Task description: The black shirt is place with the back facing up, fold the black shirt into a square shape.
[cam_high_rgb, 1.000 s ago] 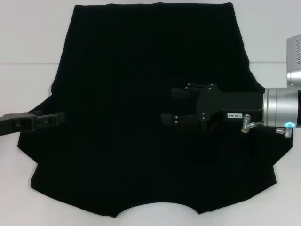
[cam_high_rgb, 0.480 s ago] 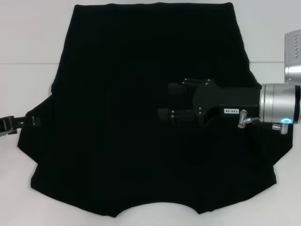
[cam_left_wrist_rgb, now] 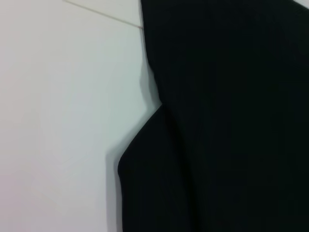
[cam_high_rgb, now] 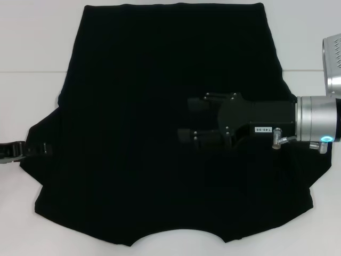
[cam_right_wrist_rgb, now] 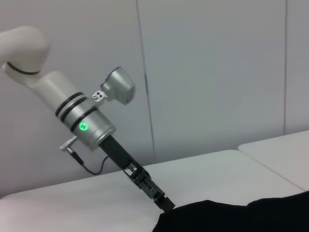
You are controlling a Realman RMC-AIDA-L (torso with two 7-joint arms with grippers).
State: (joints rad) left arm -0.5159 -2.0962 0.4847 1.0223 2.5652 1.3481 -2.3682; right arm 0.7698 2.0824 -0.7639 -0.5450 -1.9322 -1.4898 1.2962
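Note:
The black shirt (cam_high_rgb: 133,106) lies spread flat on the white table (cam_high_rgb: 32,42), with the neck opening at the near edge and the hem at the far edge. No lettering shows on the shirt. My right gripper (cam_high_rgb: 186,120) hovers over the shirt's middle right, pointing left, open and empty. My left gripper (cam_high_rgb: 47,148) is low at the outer edge of the left sleeve (cam_high_rgb: 37,136). It also shows in the right wrist view (cam_right_wrist_rgb: 166,204) with its tip at the shirt's edge (cam_right_wrist_rgb: 231,215). The left wrist view shows the sleeve, the shirt's body and the table.
The white table (cam_left_wrist_rgb: 58,121) has a seam line across the far part (cam_high_rgb: 32,72). A grey part of the right arm (cam_high_rgb: 333,58) sits at the right edge. Pale wall panels (cam_right_wrist_rgb: 217,72) stand behind the table.
My left gripper has drawn back to the left, from over the left sleeve to its outer edge. My right gripper has shifted only slightly to the left. The shirt has not moved.

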